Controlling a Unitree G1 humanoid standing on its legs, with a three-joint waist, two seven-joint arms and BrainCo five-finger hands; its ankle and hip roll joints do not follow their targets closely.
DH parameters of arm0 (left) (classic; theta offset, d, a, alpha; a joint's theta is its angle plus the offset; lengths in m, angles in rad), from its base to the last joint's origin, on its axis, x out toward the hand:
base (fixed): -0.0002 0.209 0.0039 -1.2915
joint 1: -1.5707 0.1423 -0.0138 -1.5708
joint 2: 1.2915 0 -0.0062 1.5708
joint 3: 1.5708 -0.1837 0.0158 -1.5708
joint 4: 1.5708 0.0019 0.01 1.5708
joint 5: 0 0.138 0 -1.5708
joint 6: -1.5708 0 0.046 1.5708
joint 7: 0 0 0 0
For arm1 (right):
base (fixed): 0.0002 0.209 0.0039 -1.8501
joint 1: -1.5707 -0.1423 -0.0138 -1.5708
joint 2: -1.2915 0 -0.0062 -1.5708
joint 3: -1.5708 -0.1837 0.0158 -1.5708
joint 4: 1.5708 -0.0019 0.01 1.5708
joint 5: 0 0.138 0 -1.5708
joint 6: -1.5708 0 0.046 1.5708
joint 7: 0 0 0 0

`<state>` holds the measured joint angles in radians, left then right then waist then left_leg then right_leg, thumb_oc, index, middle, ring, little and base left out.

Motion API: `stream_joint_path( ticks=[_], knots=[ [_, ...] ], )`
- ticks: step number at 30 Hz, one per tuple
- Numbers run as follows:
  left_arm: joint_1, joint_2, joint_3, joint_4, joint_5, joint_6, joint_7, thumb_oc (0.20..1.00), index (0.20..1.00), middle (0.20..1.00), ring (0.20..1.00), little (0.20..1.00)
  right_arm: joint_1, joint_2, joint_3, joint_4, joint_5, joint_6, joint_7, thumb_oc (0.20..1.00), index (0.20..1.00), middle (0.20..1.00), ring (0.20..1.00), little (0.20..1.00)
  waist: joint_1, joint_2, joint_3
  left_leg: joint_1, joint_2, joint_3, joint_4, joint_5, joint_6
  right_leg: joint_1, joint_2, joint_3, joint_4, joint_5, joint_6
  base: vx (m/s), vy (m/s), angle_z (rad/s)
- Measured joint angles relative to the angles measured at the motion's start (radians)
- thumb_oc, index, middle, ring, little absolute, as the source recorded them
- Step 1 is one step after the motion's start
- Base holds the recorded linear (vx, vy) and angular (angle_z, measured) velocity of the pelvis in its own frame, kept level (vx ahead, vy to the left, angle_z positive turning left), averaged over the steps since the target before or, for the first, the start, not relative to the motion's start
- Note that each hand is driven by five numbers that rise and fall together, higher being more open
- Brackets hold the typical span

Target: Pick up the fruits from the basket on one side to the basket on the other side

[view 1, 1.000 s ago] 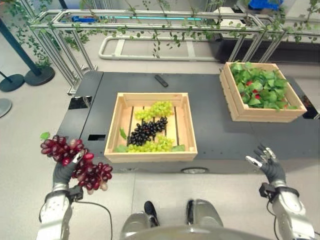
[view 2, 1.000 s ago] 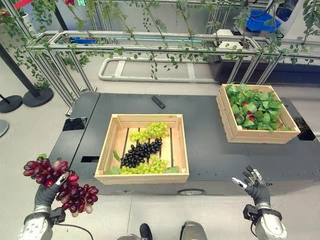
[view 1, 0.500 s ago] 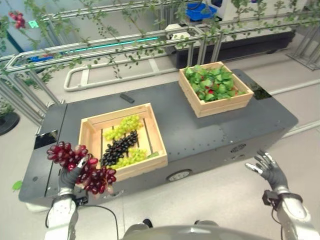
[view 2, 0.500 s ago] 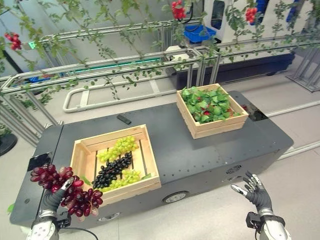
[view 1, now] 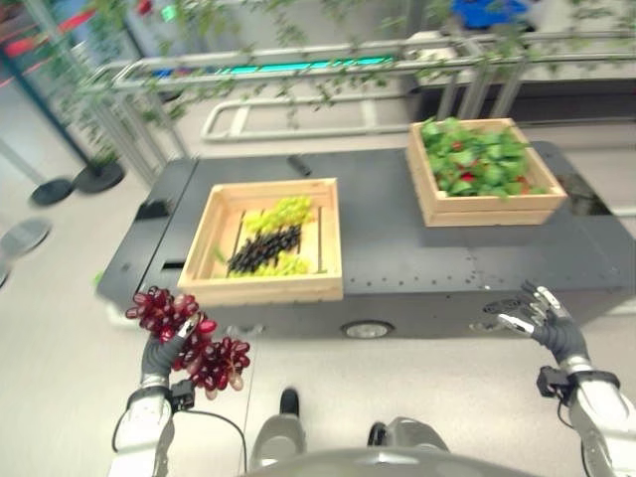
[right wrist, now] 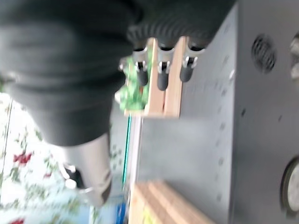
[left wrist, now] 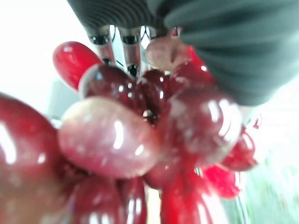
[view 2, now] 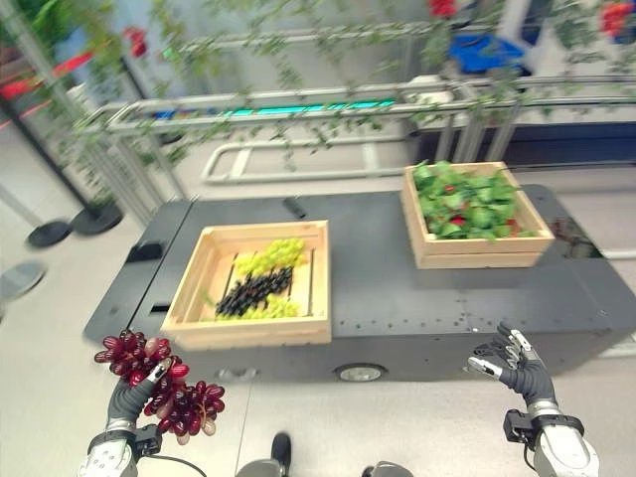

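Observation:
My left hand (view 1: 157, 356) is shut on a bunch of red grapes (view 1: 194, 343), held at the left, in front of the dark table (view 1: 397, 258) and higher than its top. Up close the red grapes (left wrist: 140, 140) fill the space past the left hand's fingers (left wrist: 132, 51). A wooden crate (view 1: 266, 241) on the table's left part holds green and black grapes (view 1: 266, 246). A second wooden crate (view 1: 484, 184) at the right holds green leaves with red fruit. My right hand (view 1: 545, 323) hangs open and empty in front of the table's right end.
A small black remote (view 1: 299, 165) lies on the table behind the grape crate. Metal rails with vines (view 1: 298, 75) run behind the table. Round stand bases (view 1: 75, 179) sit on the floor at the far left.
The whole picture has shifted, so the camera has moved. My left hand still holds the red grapes at the left; my right hand stays open.

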<state>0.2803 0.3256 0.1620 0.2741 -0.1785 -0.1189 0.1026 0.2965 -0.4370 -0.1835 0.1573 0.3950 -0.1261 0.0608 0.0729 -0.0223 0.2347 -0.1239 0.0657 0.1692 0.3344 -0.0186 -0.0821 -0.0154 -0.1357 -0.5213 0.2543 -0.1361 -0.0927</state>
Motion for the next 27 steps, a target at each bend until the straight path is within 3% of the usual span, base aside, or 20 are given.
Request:
stream_joint_path(
  ticks=[1, 2, 3, 4, 5, 6, 8, 9, 10, 11, 12, 13, 14, 18, 19, 24, 26, 27],
  knots=[
    [0.001, 0.023, 0.007, -0.004, 0.001, 0.000, -0.001, 0.200, 0.200, 0.200, 0.200, 0.200, -0.017, 0.010, -0.001, -0.004, 0.000, -0.006, -0.005, 1.000, 1.000, 1.000, 1.000, 1.000, 0.011, -0.017, -0.005, 0.022, 0.015, 0.047, 0.021, -0.018, -0.004, 0.000, -0.017, -0.078, -0.030, 0.018, -0.003, -0.19, 0.116, 1.50],
    [0.001, 0.040, 0.001, -0.013, 0.002, 0.005, -0.009, 0.200, 0.200, 0.200, 0.200, 0.200, -0.009, 0.035, -0.017, 0.004, 0.000, -0.007, -0.014, 1.000, 1.000, 1.000, 1.000, 1.000, 0.015, -0.050, -0.016, 0.071, 0.027, 0.108, 0.051, -0.048, -0.040, 0.030, -0.065, -0.230, -0.078, 0.043, 0.003, -0.25, 0.187, 1.31],
    [0.008, 0.044, 0.002, -0.022, 0.003, 0.003, -0.009, 0.200, 0.200, 0.200, 0.200, 0.200, 0.002, 0.043, -0.014, 0.002, 0.000, -0.008, -0.016, 1.000, 1.000, 1.000, 1.000, 1.000, 0.012, -0.059, -0.024, 0.099, 0.035, 0.127, 0.064, -0.062, -0.055, 0.059, -0.062, -0.265, -0.123, 0.058, 0.016, -0.11, 0.137, 1.09],
    [0.013, 0.047, 0.007, -0.027, 0.003, 0.001, -0.008, 0.200, 0.200, 0.200, 0.200, 0.200, 0.008, 0.038, -0.009, 0.001, 0.000, -0.014, -0.013, 1.000, 1.000, 1.000, 1.000, 1.000, -0.008, -0.048, -0.034, 0.146, 0.041, 0.115, 0.062, -0.065, -0.056, 0.073, -0.062, -0.274, -0.135, 0.088, 0.022, -0.14, 0.166, 1.25],
    [0.004, 0.041, 0.006, -0.026, 0.003, 0.001, -0.008, 0.200, 0.200, 0.200, 0.200, 0.200, 0.014, 0.028, -0.010, 0.004, 0.000, -0.019, -0.019, 1.000, 1.000, 1.000, 1.000, 1.000, -0.033, -0.033, -0.038, 0.176, 0.072, 0.133, 0.056, -0.077, -0.056, 0.082, -0.077, -0.320, -0.117, 0.070, 0.038, -0.24, 0.286, 2.30],
    [-0.013, 0.029, -0.001, -0.029, 0.004, -0.003, -0.010, 0.200, 0.200, 0.200, 0.200, 0.200, 0.021, 0.002, -0.019, 0.011, 0.000, -0.021, -0.029, 1.000, 1.000, 1.000, 1.000, 1.000, -0.078, 0.018, -0.060, 0.228, 0.114, 0.139, 0.010, -0.101, -0.034, 0.059, -0.112, -0.340, -0.044, 0.055, 0.056, -0.28, 0.370, 2.20],
    [-0.025, 0.028, -0.006, -0.038, 0.008, -0.003, -0.009, 0.200, 0.200, 0.200, 0.200, 0.200, 0.023, -0.007, -0.025, 0.015, 0.000, -0.023, -0.043, 1.000, 1.000, 1.000, 1.000, 1.000, -0.095, 0.047, -0.083, 0.266, 0.108, 0.210, -0.076, -0.109, -0.046, 0.041, -0.187, -0.422, -0.004, 0.079, 0.087, -0.13, 0.233, 1.76],
    [-0.040, 0.025, -0.007, -0.055, 0.008, -0.004, -0.005, 0.200, 0.200, 0.200, 0.200, 0.200, 0.031, -0.017, -0.027, 0.016, 0.000, -0.023, -0.047, 1.000, 1.000, 1.000, 1.000, 1.000, -0.116, 0.063, -0.084, 0.268, 0.097, 0.188, -0.136, -0.116, -0.041, 0.022, -0.194, -0.382, 0.035, 0.074, 0.109, -0.16, 0.315, 1.70],
    [-0.056, 0.038, 0.000, -0.072, 0.008, -0.009, -0.001, 0.200, 0.200, 0.200, 0.200, 0.200, 0.025, -0.005, -0.026, 0.030, -0.001, -0.022, -0.046, 1.000, 1.000, 1.000, 1.000, 1.000, -0.106, 0.067, -0.081, 0.264, 0.067, 0.172, -0.205, -0.146, -0.017, -0.025, -0.204, -0.262, 0.060, 0.076, 0.129, -0.18, 0.402, 1.61],
    [-0.070, 0.046, 0.001, -0.070, 0.009, -0.009, 0.002, 0.200, 0.200, 0.200, 0.200, 0.200, 0.022, 0.016, -0.027, 0.038, -0.001, -0.019, -0.050, 1.000, 1.000, 1.000, 1.000, 1.000, -0.102, 0.050, -0.081, 0.241, 0.044, 0.180, -0.204, -0.136, -0.002, -0.022, -0.230, -0.249, 0.063, 0.098, 0.141, -0.20, 0.437, 1.83],
    [-0.083, 0.069, -0.002, -0.077, 0.010, -0.010, 0.007, 0.200, 0.200, 0.200, 0.200, 0.200, 0.021, 0.041, -0.022, 0.046, 0.000, -0.019, -0.054, 1.000, 1.000, 1.000, 1.000, 1.000, -0.095, 0.011, -0.095, 0.202, 0.019, 0.204, -0.184, -0.127, 0.027, -0.013, -0.259, -0.256, 0.033, 0.134, 0.178, -0.09, 0.307, 1.25],
    [-0.078, 0.088, -0.001, -0.080, 0.012, -0.010, 0.009, 0.200, 0.200, 0.200, 0.200, 0.200, 0.019, 0.045, -0.011, 0.048, -0.001, -0.021, -0.055, 1.000, 1.000, 1.000, 1.000, 1.000, -0.081, -0.003, -0.098, 0.198, 0.005, 0.205, -0.183, -0.124, 0.033, -0.017, -0.262, -0.254, 0.018, 0.147, 0.183, -0.10, 0.320, 0.80],
    [-0.053, 0.115, 0.016, -0.079, 0.016, -0.011, 0.017, 0.200, 0.200, 0.200, 0.200, 0.200, -0.015, 0.059, -0.001, 0.064, 0.000, -0.023, -0.053, 1.000, 1.000, 1.000, 1.000, 1.000, -0.036, -0.022, -0.099, 0.195, -0.009, 0.202, -0.177, -0.130, 0.045, -0.007, -0.260, -0.248, -0.013, 0.175, 0.183, -0.04, 0.201, 0.06],
    [-0.012, 0.160, 0.062, -0.078, 0.077, -0.005, 0.037, 0.200, 0.200, 0.200, 0.200, 0.200, -0.060, 0.076, 0.032, 0.077, -0.002, -0.023, -0.053, 1.000, 1.000, 1.000, 1.000, 1.000, 0.003, -0.057, -0.103, 0.185, -0.052, 0.128, -0.166, -0.128, 0.085, 0.044, -0.287, -0.260, -0.005, 0.212, 0.192, -0.05, 0.342, 0.62],
    [-0.005, 0.165, 0.064, -0.079, 0.084, -0.005, 0.037, 0.200, 0.200, 0.200, 0.200, 0.200, -0.054, 0.074, 0.046, 0.083, -0.003, -0.023, -0.052, 1.000, 1.000, 1.000, 1.000, 1.000, 0.001, -0.053, -0.100, 0.190, -0.051, 0.121, -0.174, -0.123, 0.091, 0.044, -0.293, -0.261, -0.005, 0.216, 0.195, 0.00, 0.183, 0.43],
    [0.030, 0.175, 0.095, -0.105, 0.141, -0.007, 0.045, 0.200, 0.200, 0.200, 0.200, 0.200, -0.084, 0.090, 0.120, 0.092, -0.012, -0.020, -0.024, 1.000, 1.000, 1.000, 1.000, 1.000, 0.064, -0.084, -0.103, 0.184, -0.088, 0.085, -0.165, -0.137, 0.118, 0.096, -0.321, -0.252, -0.020, 0.248, 0.243, 0.01, 0.273, 0.27],
    [0.005, 0.169, 0.091, -0.109, 0.150, -0.008, 0.044, 0.200, 0.200, 0.200, 0.200, 0.200, -0.066, 0.089, 0.132, 0.093, -0.012, -0.019, -0.023, 1.000, 1.000, 1.000, 1.000, 1.000, 0.033, -0.078, -0.097, 0.166, -0.095, 0.037, -0.145, -0.138, 0.140, 0.070, -0.351, -0.163, 0.076, 0.257, 0.262, 0.01, 0.263, 0.85],
    [0.005, 0.169, 0.098, -0.112, 0.148, -0.012, 0.052, 0.200, 0.200, 0.200, 0.200, 0.200, -0.066, 0.082, 0.159, 0.076, -0.012, -0.020, -0.012, 1.000, 1.000, 1.000, 1.000, 1.000, 0.022, -0.058, -0.086, 0.156, -0.107, -0.060, -0.144, -0.114, 0.166, -0.024, -0.292, 0.079, 0.177, 0.179, 0.302, 0.01, 0.243, 0.80]
  ],
)
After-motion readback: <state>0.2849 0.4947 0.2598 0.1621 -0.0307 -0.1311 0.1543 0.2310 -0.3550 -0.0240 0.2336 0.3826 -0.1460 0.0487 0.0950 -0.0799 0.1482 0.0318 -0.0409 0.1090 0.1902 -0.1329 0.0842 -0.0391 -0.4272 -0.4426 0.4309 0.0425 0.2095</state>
